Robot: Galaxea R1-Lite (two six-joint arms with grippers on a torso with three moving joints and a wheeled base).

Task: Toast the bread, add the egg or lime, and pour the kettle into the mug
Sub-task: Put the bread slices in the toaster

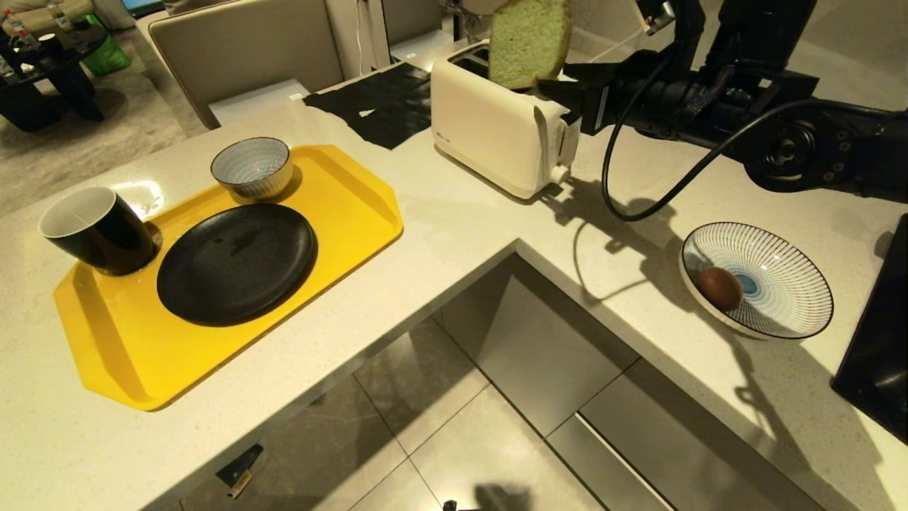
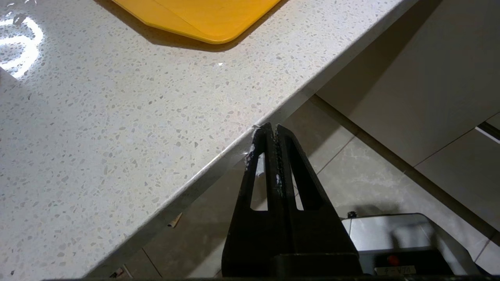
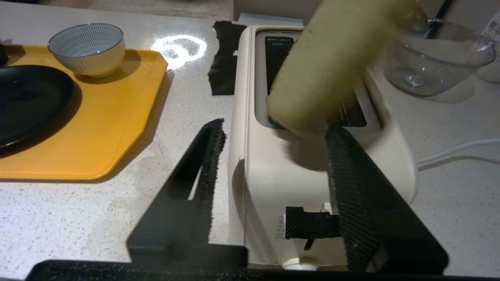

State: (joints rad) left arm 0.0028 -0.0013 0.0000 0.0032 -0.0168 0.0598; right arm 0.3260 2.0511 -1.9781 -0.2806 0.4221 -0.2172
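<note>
Surface (image 1: 440, 234): pale speckled stone, L-shaped, polished enough to throw back the lamp glare.

Toaster (image 1: 496, 131): cream, smooth, rounded box with two dark slots on top and a lever at its near end.

Bread (image 1: 528, 42): thick pale green slice, spongy crumb, tan crust, tilted above the toaster with its lower edge at a slot. In the right wrist view it is blurred, its lower edge close to one ribbed finger pad (image 3: 349, 187); whether the two touch cannot be told.

Right hand (image 3: 273, 132): black, wedge-shaped fingers standing apart either side of the toaster's end, not clamped on the slice.

Left hand (image 2: 272, 130): black, fingers pressed together, empty, hanging at the surface's edge above the tiled floor.

Tray (image 1: 340, 177): glossy yellow plastic, clipped corners, raised rim. On it: mug (image 1: 96, 231), glossy black, white inside; round matte black plate (image 1: 237, 262); small striped bowl (image 1: 252, 167).

Wide striped dish (image 1: 773, 284): shallow, fine radiating lines, well apart on the right, holding a smooth brown egg (image 1: 720, 287).
</note>
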